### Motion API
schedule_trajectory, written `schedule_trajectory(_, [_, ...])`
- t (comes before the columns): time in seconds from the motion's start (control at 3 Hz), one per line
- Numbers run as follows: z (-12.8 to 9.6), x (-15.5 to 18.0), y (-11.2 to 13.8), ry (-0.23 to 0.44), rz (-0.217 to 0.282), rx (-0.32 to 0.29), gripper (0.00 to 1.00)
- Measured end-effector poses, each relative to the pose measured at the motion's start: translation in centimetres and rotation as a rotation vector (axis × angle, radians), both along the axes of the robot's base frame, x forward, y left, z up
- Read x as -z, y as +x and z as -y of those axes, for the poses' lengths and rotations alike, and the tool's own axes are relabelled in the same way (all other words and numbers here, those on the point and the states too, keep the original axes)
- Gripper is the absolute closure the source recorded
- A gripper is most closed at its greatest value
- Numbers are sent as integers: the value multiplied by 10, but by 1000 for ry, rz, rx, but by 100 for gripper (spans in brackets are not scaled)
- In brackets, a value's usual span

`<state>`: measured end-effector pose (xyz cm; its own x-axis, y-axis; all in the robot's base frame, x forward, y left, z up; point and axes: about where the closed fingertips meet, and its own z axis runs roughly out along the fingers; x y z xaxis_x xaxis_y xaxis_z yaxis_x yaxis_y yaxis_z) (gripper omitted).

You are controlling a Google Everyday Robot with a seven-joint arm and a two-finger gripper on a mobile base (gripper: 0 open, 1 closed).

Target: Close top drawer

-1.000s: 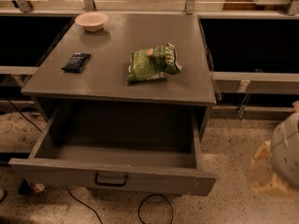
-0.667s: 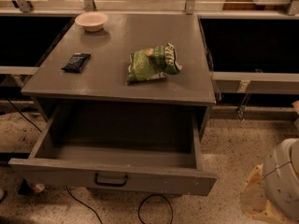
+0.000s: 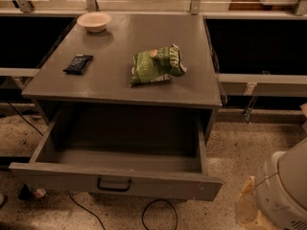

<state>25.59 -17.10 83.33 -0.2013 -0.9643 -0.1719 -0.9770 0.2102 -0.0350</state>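
Observation:
The top drawer (image 3: 115,178) of the grey cabinet stands pulled far out toward me. It is wide, shallow and empty inside, with a scuffed flat front and a small dark handle (image 3: 114,184) at its centre. A white rounded part of my arm (image 3: 283,190) shows, at the lower right corner, to the right of the drawer and apart from it. My gripper is in view there too.
On the cabinet top (image 3: 144,37) lie a green chip bag (image 3: 157,64), a black packet (image 3: 78,63) and a pale bowl (image 3: 94,21). Dark cables (image 3: 158,214) run over the speckled floor below the drawer. A grey rail (image 3: 261,83) runs to the right.
The white arm part at the lower right has sunk lower in the view and shifted slightly left. The drawer has not moved.

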Motion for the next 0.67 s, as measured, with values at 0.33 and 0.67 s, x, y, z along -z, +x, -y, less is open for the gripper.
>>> schedule_trajectory(0.33, [-22,54,3,11,-93,-12,100])
schedule_trajectory(0.67, [-22,54,3,11,-93,-11,100])
